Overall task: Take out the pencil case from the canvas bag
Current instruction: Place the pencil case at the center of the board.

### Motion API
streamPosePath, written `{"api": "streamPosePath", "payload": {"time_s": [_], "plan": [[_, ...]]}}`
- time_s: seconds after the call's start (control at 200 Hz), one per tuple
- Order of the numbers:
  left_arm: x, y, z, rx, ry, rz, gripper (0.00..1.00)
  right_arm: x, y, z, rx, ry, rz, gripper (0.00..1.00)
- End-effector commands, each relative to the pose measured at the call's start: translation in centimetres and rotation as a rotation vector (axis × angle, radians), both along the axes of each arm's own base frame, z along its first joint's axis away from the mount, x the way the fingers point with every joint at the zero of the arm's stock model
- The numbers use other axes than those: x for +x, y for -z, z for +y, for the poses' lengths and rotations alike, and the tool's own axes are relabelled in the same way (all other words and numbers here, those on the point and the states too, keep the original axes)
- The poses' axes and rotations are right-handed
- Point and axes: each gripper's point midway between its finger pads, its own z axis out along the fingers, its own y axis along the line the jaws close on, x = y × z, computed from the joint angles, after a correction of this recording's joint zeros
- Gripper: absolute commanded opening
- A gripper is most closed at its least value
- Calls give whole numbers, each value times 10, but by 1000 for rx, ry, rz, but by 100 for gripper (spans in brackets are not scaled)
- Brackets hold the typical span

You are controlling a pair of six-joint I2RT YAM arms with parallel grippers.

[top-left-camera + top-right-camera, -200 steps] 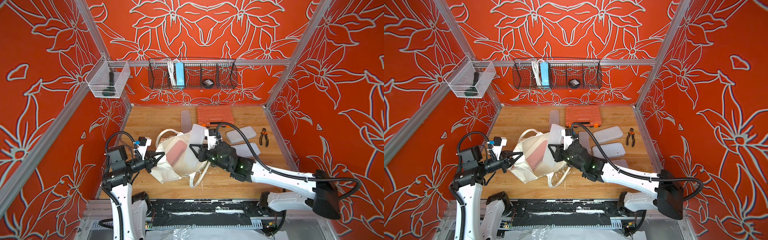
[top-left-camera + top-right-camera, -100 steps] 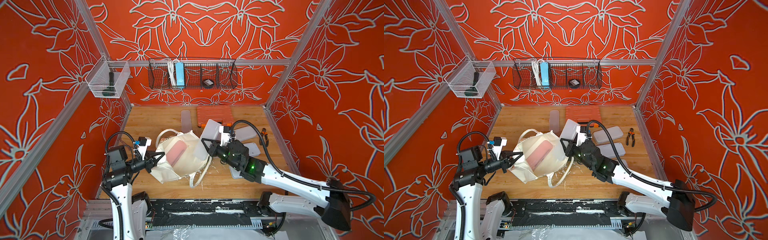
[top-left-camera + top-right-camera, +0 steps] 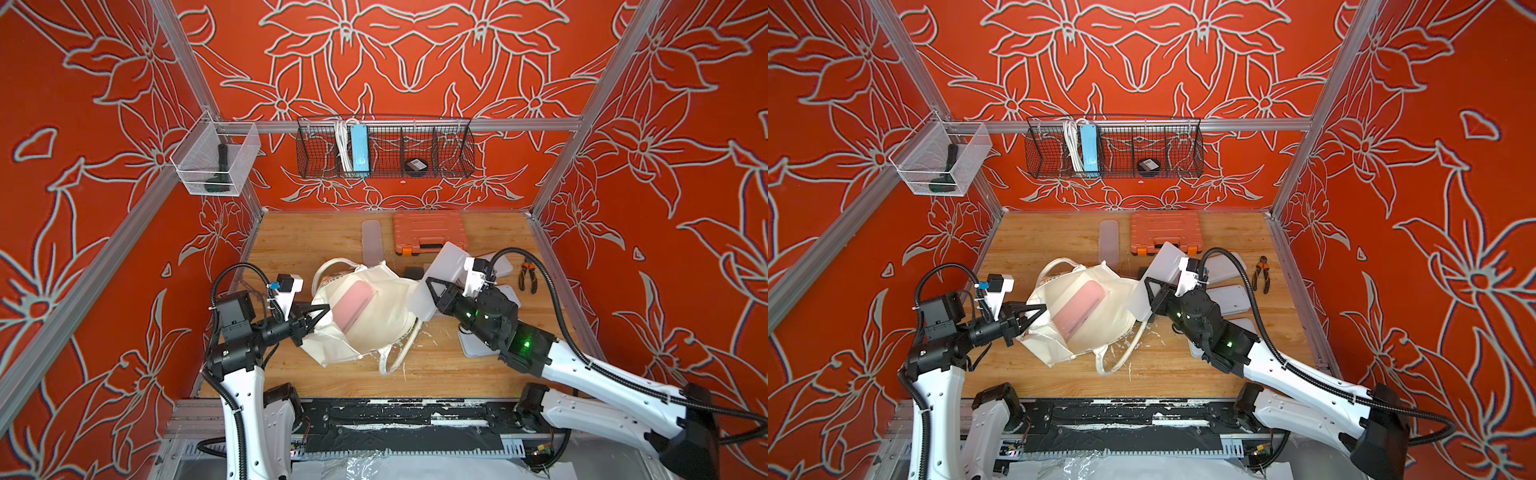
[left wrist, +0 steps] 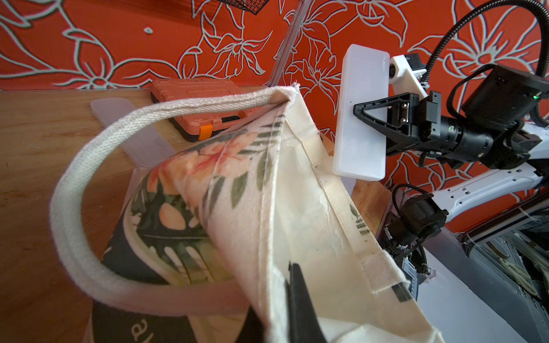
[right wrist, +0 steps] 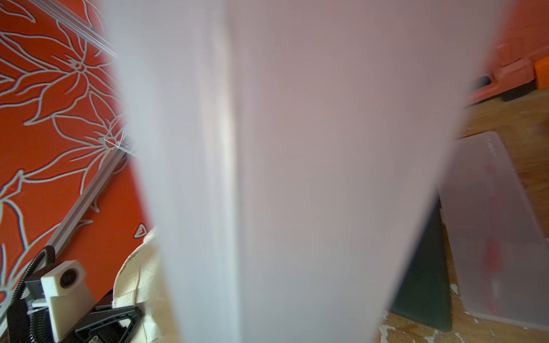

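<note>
Frosted rectangular pencil case (image 3: 449, 261) — limp canvas bag (image 3: 384, 318) (coarse weave)

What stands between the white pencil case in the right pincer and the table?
The pencil case, gripped by the right pincer, hangs outside the canvas bag. On the table near it lie a dark flat item and other frosted cases; bare wood shows toward the front.

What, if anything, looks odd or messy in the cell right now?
White flecks litter the wooden tabletop beside the loose handle of the cream canvas bag, like chipped debris. The bag lies crumpled, one edge pinched by the left gripper. The frosted white plastic pencil case hangs tilted in the right gripper.
</note>
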Motion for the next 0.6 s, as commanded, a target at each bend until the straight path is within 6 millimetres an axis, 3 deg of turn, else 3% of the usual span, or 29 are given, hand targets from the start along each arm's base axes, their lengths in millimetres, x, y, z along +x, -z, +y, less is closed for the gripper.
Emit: {"api": "streamPosePath", "payload": {"time_s": [0.0, 0.595], "plan": [[-4, -11, -4, -12, 34, -49, 0, 3, 8, -20, 10, 84, 29, 25], [-5, -12, -4, -11, 34, -56, 0, -8, 37, -67, 15, 219, 92, 24]]}}
